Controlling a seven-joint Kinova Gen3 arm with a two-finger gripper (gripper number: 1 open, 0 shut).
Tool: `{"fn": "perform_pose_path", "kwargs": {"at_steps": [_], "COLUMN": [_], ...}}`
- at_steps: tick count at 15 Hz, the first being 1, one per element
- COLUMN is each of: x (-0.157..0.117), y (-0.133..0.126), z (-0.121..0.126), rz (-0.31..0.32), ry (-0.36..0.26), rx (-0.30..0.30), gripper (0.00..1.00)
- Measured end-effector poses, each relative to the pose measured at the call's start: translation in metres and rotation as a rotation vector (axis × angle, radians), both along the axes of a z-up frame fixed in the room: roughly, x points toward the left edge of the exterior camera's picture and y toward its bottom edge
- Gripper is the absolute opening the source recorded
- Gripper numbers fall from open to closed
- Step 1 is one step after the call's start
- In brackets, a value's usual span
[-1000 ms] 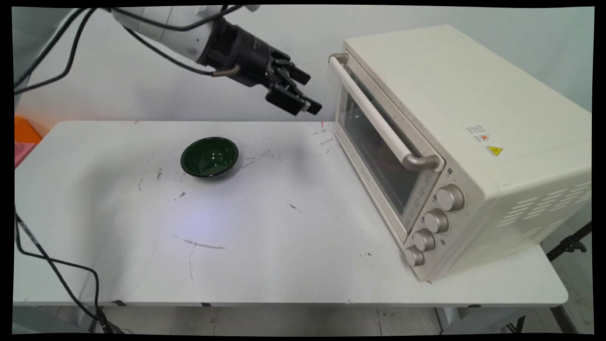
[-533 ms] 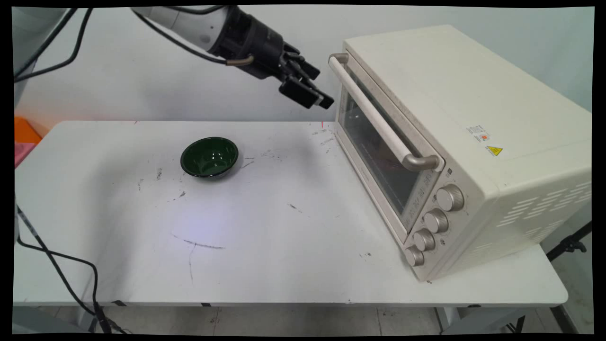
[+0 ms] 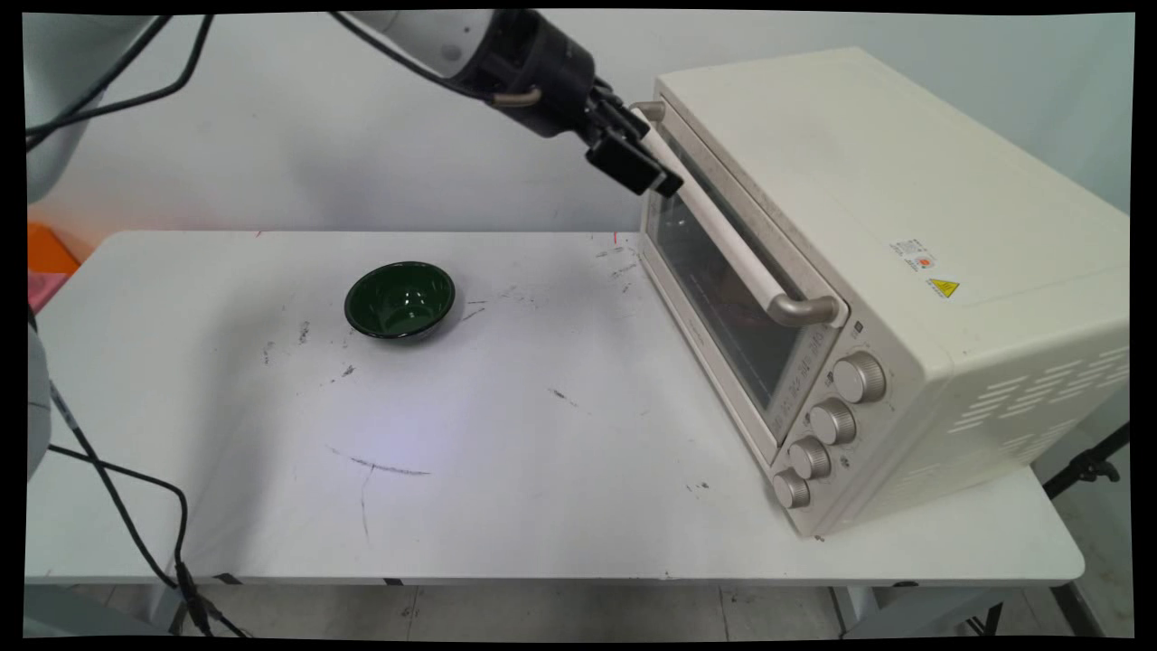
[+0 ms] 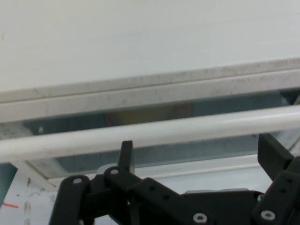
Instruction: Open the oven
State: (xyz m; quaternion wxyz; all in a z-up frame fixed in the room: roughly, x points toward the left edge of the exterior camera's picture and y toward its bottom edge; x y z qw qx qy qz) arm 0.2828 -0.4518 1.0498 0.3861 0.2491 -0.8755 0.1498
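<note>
Table front: the white table (image 3: 542, 506) has a rounded near edge with scuffed, bare surface behind it; black cables (image 3: 108, 497) hang off its left side.
Knobs: four metal knobs (image 3: 859, 377) run down the near end of the toaster oven's front, well apart from the arm.
Bowl: a dark green bowl (image 3: 399, 299) sits upright and alone, left of centre, with open tabletop between it and the oven.
Toaster oven: the cream toaster oven (image 3: 859, 181) fills the table's right side, door shut, its glass (image 3: 723, 307) angled toward the bowl.
Claw: the black gripper (image 3: 655, 176) hangs at the far end of the oven's door handle (image 3: 723, 244), spread wide. In the hand view its fingers (image 4: 125, 152) stand apart, the white bar crossing at their tips, and nothing is grasped.
Room: there is free air left of and below the claw; the door face lies just behind the bar.
Backdrop: a plain pale wall (image 3: 271, 136).
</note>
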Motion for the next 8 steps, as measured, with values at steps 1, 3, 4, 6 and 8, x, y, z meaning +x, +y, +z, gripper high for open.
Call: {"fn": "perform_pose_path", "kwargs": {"at_steps": [1, 3, 4, 6, 8], "x": [-0.003, -0.011, -0.014, -0.02, -0.026], "y": [-0.001, -0.006, -0.007, -0.011, -0.014], "z": [0.001, 0.002, 0.002, 0.003, 0.003], "rz": [0.002, 0.008, 0.01, 0.014, 0.016], "ry": [-0.001, -0.004, -0.004, -0.006, -0.01], "rx": [0.001, 0.004, 0.004, 0.005, 0.004], "gripper": [1.0, 1.0, 0.0, 0.0, 0.0]}}
